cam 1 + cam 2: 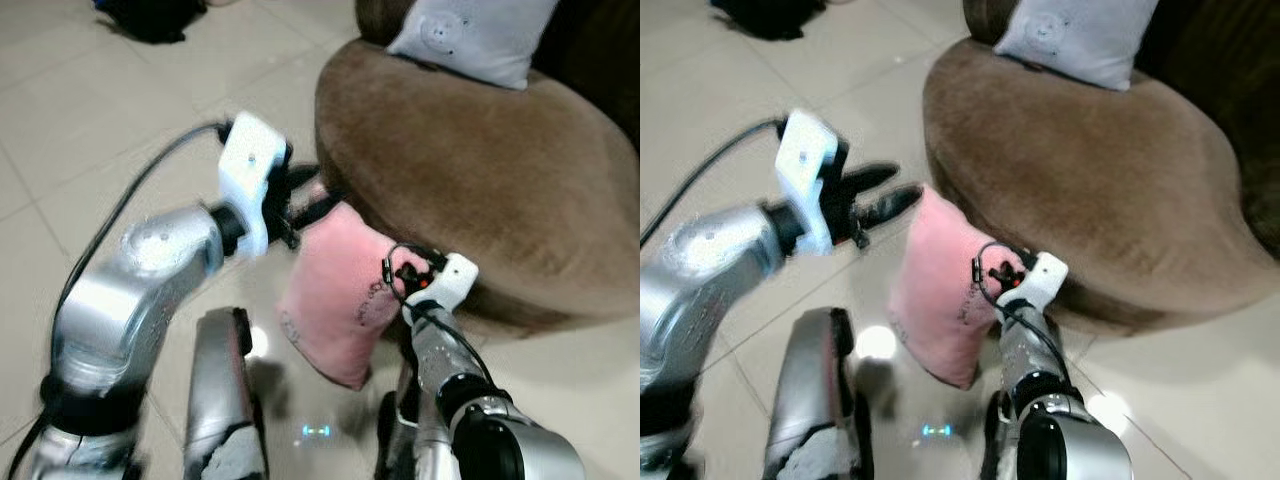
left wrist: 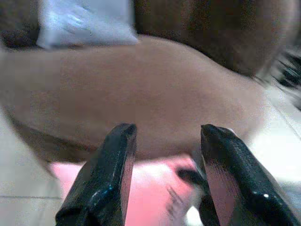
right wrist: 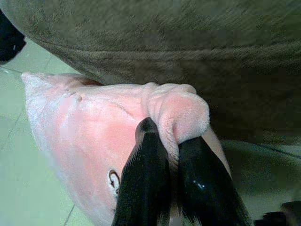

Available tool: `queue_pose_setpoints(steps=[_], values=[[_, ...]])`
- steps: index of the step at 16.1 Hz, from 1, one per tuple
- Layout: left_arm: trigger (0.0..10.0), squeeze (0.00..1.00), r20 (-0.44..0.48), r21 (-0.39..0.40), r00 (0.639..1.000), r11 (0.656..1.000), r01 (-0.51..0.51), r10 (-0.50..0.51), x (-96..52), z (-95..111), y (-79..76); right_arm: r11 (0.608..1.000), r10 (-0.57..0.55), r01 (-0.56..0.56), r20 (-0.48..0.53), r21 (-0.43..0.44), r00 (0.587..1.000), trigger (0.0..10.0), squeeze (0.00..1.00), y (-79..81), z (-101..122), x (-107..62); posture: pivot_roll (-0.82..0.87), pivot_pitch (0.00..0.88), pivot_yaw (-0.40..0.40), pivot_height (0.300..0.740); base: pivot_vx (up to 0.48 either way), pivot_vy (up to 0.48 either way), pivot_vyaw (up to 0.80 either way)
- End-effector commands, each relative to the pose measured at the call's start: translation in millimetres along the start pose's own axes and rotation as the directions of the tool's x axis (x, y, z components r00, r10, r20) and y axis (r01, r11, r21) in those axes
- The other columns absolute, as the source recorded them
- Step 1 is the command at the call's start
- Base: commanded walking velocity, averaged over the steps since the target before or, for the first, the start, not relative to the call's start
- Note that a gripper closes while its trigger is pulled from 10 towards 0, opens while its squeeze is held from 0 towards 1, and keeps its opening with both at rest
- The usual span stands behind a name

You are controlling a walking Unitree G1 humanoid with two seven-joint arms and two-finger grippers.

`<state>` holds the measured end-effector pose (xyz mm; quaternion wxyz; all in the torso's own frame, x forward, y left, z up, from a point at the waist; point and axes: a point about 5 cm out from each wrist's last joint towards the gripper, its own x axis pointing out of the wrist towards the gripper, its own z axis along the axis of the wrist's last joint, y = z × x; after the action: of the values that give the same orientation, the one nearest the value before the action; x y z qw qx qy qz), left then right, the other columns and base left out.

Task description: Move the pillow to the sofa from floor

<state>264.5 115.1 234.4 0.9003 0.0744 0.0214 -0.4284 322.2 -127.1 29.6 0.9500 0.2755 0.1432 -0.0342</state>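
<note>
Pinching the pillow in my right end effector beside the sofa; left end effector hovering, fingers apart.

Pink pillow with small dark printed markings, brown velvety sofa, pale blue-white cushion with a faint grey print at the sofa's back edge, cream glossy floor tiles, 2 black fingers, silver arms with white wrist housings
</note>
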Motion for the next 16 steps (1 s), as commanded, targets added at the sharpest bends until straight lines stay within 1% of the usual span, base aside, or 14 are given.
queue_pose_setpoints(steps=[1,3,4,5,6,7,8,9,11,16], values=[[10.0,0.0,-0.04,0.028,0.996,0.996,0.086,-0.084,-9.5,-12.6,-11.7,1.0,0.0,0.0,-0.014,-0.011,1.0,0.0,0.0,-2.8,-0.8,-0.4,0.26,0.206,-0.064,0.485,0.0,0.0,0.0],[10.0,0.0,-0.15,0.009,0.987,0.998,0.055,-0.053,-19.7,-68.0,0.2,1.0,0.006,-0.006,-0.018,-0.014,1.0,0.0,0.0,-0.8,-1.8,-0.2,0.26,0.205,-0.063,0.485,0.0,0.0,0.0],[10.0,0.0,-0.186,0.01,0.982,0.999,0.045,-0.043,-22.2,-90.3,4.9,1.0,0.007,-0.007,-0.018,-0.013,1.0,0.0,0.0,-0.5,-1.8,-0.2,0.26,0.205,-0.063,0.485,0.0,0.0,0.0],[10.0,0.0,-0.238,-0.012,0.971,1.0,0.023,-0.025,-25.7,-119.8,12.1,1.0,0.008,-0.008,-0.018,-0.013,1.0,0.0,0.0,-0.2,-2.2,-0.3,0.26,0.205,-0.063,0.485,0.0,0.0,0.0],[10.0,0.0,-0.294,-0.001,0.956,1.0,-0.001,0.001,-31.4,-144.5,21.2,1.0,0.008,-0.008,-0.017,-0.012,1.0,0.0,0.0,0.4,-2.8,-0.5,0.25,0.202,-0.05,0.485,0.0,0.0,0.0],[10.0,0.0,-0.314,0.003,0.949,1.0,-0.02,0.02,-36.8,-155.5,27.8,1.0,0.007,-0.008,-0.016,-0.011,1.0,0.0,0.0,0.5,-2.9,-0.6,0.25,0.202,-0.05,0.485,0.0,0.0,0.0],[10.0,0.0,-0.322,0.006,0.945,0.998,-0.056,0.054,-45.0,-167.4,38.1,1.0,0.006,-0.006,-0.013,-0.007,1.0,0.0,0.0,0.3,-3.1,-0.8,0.25,0.202,-0.05,0.485,0.0,0.0,0.0],[10.0,0.0,-0.313,0.006,0.948,0.998,-0.059,0.058,-46.3,-171.6,43.3,1.0,0.004,-0.004,-0.013,-0.006,1.0,0.0,0.0,-0.4,-3.3,-1.1,0.25,0.202,-0.05,0.485,0.0,0.0,0.0],[10.0,0.0,-0.282,0.004,0.959,0.999,-0.038,0.037,-40.5,-172.6,48.6,1.0,0.002,-0.002,-0.011,-0.003,1.0,0.0,0.0,-1.0,-2.9,-1.1,0.25,0.203,-0.046,0.485,0.0,0.0,0.0],[10.0,0.0,-0.167,-0.011,0.986,1.0,0.003,-0.005,-26.3,-165.7,50.1,1.0,0.01,-0.01,-0.008,0.001,1.0,0.0,0.0,-0.4,-1.9,-0.7,0.25,0.203,-0.047,0.485,0.0,0.0,0.0]])
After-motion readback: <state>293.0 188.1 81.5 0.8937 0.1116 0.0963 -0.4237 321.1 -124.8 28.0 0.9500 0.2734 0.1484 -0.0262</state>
